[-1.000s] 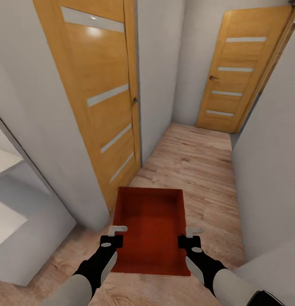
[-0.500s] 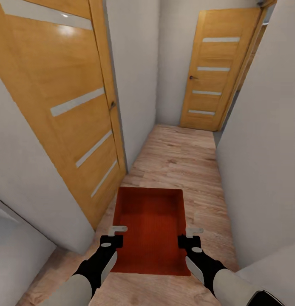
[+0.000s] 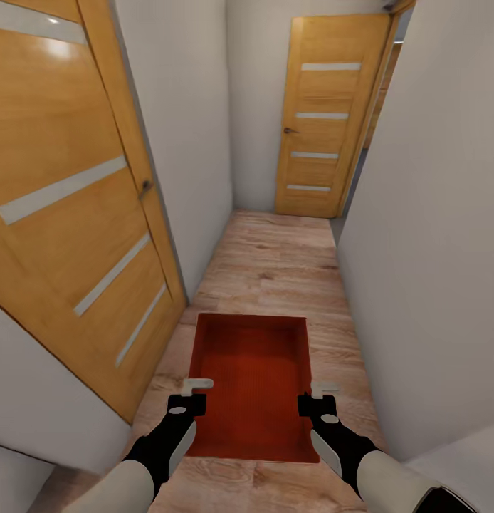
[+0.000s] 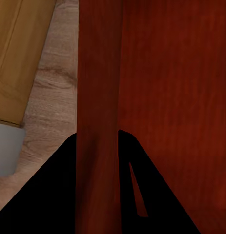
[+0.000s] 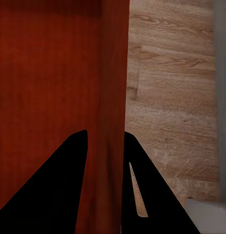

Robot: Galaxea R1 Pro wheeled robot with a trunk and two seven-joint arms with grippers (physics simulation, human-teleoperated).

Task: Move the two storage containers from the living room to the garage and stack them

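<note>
- Pale grey walls (image 3: 425, 235) close in a narrow hallway with a light wood-plank floor (image 3: 282, 263).
- Beyond the left gripper (image 3: 193, 394), on its outer side, a wooden door (image 3: 69, 214) with pale horizontal strips stands angled into the passage; a second matching door (image 3: 322, 117) closes the far end, well ahead of both grippers.
- Between the two grippers sits an orange-red storage container (image 3: 250, 381), open top up, carried above the planks.
- Left gripper is clamped over the container's left wall (image 4: 98, 122).
- Right gripper (image 3: 317, 396) pinches the right wall (image 5: 113, 97) likewise.
- No writing is readable.
</note>
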